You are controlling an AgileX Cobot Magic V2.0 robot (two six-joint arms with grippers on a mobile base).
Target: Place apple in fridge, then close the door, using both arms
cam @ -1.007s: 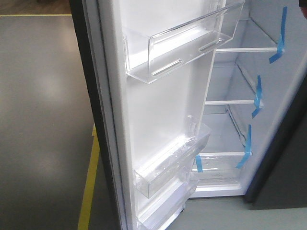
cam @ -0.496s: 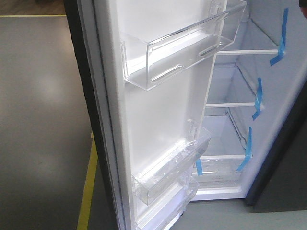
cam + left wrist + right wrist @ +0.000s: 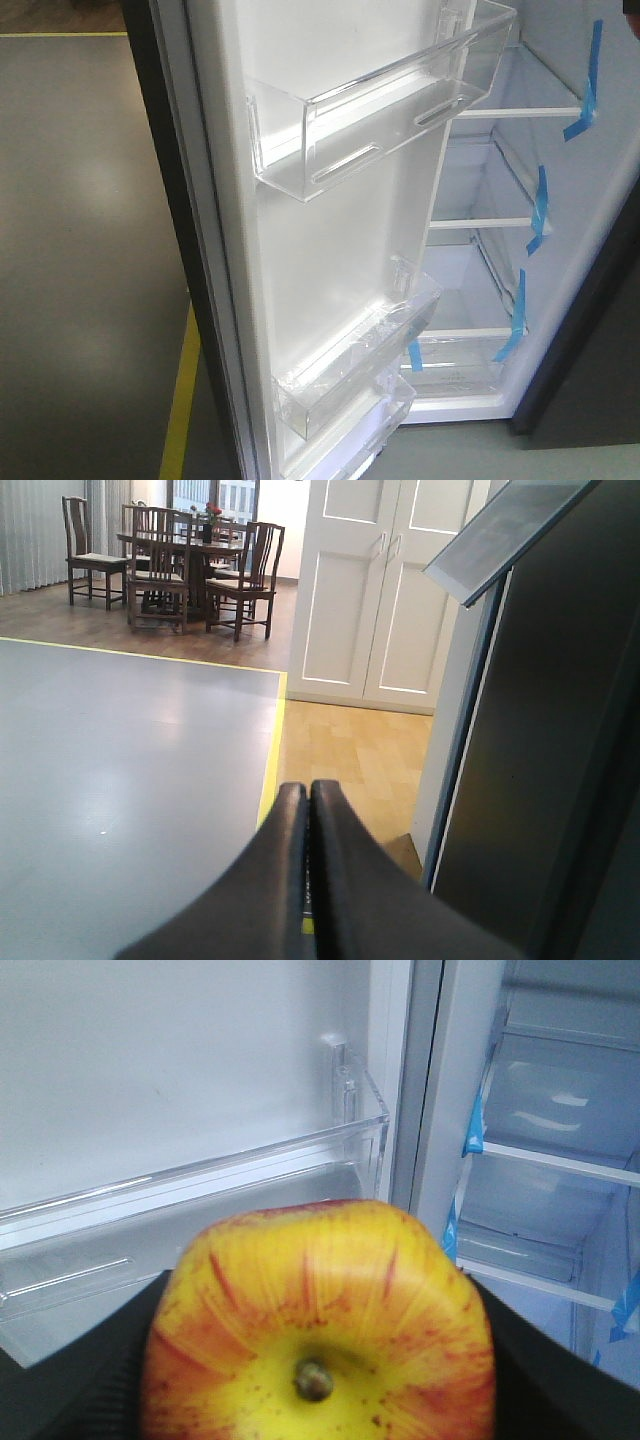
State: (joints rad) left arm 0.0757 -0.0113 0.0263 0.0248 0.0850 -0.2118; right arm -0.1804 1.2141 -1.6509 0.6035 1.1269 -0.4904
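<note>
1. apple (image 3: 318,1290): red-streaked, with a yellow patch around a brown stem, and the stem end faces the right wrist camera. It is gripped from both sides by the dark fingers (image 3: 80,1380) of the right gripper (image 3: 322,1405), whose jaws are clenched on it. It is held in the air in front of a clear bin on the inside of the door and rests on no shelf.
2. left gripper (image 3: 308,800): jaws pressed together with nothing between them. A dark grey panel (image 3: 560,730) stands just to its right.
3. door (image 3: 330,230): swung wide open, white on the inside, dark along its outer edge.
4. upper bin (image 3: 380,110): clear plastic, mounted on the door, nothing visible in it.
5. lower bin (image 3: 350,365): clear plastic, mounted near the foot of the door.
6. fridge (image 3: 480,160): white interior in view to the right of the door.
7. shelves (image 3: 515,111): white, stacked in tiers, bare where visible.
8. tape strips (image 3: 540,205): blue, stuck at the right ends of the shelves.
9. floor (image 3: 80,250): grey, marked with a yellow line (image 3: 180,390).
10. Left wrist view background: white cupboard doors (image 3: 370,590), a dining table with chairs (image 3: 180,560) and wooden flooring (image 3: 350,760)
</note>
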